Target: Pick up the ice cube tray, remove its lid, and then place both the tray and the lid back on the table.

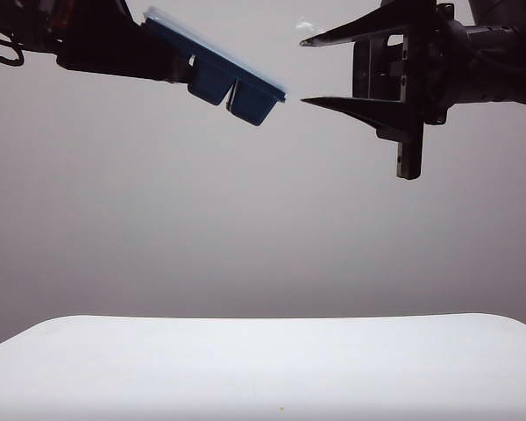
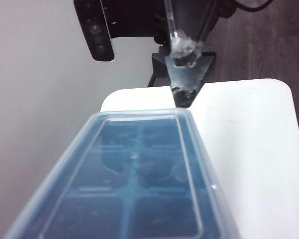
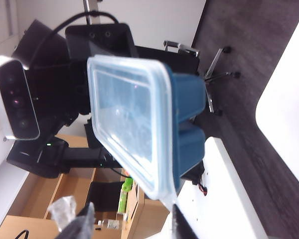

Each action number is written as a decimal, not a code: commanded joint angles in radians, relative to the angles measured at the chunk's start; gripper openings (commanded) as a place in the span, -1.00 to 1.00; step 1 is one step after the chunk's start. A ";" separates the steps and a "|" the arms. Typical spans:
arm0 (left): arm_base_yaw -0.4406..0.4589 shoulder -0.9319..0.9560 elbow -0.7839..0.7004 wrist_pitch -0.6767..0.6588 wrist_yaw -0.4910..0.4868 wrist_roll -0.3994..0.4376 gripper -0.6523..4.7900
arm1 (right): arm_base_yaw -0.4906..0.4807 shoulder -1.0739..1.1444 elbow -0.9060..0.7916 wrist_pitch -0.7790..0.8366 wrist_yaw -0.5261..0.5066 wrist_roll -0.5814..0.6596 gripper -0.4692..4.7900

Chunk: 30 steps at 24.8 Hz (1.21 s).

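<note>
**Jaws apart at the lid's edge**

The right gripper (image 1: 303,72) has its jaws spread, level with the free end of the ice cube tray (image 1: 238,90) and just short of it. The left gripper (image 1: 162,60) is clamped on the tray's other end, holding it tilted high above the table (image 1: 263,368). The lid (image 3: 127,117) is still seated. To do this well, the right jaws should pinch only the lid's overhanging rim, then peel away from the tray while the left stays firm.
</note>
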 commanded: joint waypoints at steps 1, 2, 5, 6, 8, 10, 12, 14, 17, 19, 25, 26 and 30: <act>0.000 -0.003 0.003 0.028 0.001 -0.002 0.10 | 0.007 -0.005 0.005 0.001 -0.002 0.000 -0.29; 0.000 -0.003 0.003 0.031 0.001 -0.003 0.10 | 0.007 -0.005 0.005 0.001 0.005 0.000 -0.30; 0.000 -0.003 0.003 0.048 0.002 -0.003 0.10 | 0.007 -0.004 0.005 -0.010 0.004 -0.014 -0.29; 0.000 -0.003 0.003 0.050 0.001 -0.003 0.10 | 0.007 -0.003 0.005 -0.013 0.005 -0.017 -0.29; 0.000 -0.003 0.003 0.050 0.001 -0.003 0.10 | 0.006 -0.003 0.005 -0.013 0.014 -0.042 -0.29; 0.000 -0.003 0.003 0.047 0.001 -0.003 0.10 | -0.001 -0.003 0.005 -0.013 0.025 -0.056 -0.24; 0.000 -0.003 0.003 0.043 0.001 -0.003 0.10 | -0.012 -0.003 0.005 -0.013 0.027 -0.057 -0.17; 0.000 -0.003 0.003 0.041 0.001 -0.003 0.10 | -0.029 -0.003 0.005 -0.013 0.030 -0.057 -0.16; 0.000 -0.003 0.003 0.043 0.001 -0.003 0.10 | -0.045 -0.003 0.005 -0.050 0.031 -0.069 -0.16; 0.000 -0.003 0.003 0.042 0.002 -0.003 0.10 | -0.043 -0.003 0.005 -0.109 0.042 -0.110 -0.16; 0.000 -0.003 0.003 0.042 0.002 -0.003 0.10 | -0.001 -0.003 0.005 -0.113 0.066 -0.112 -0.19; 0.000 -0.003 0.003 0.042 0.008 -0.003 0.10 | 0.010 -0.003 0.005 -0.112 0.084 -0.111 -0.24; -0.001 -0.003 0.003 0.042 0.009 -0.003 0.10 | 0.021 -0.003 0.007 -0.109 0.090 -0.104 -0.30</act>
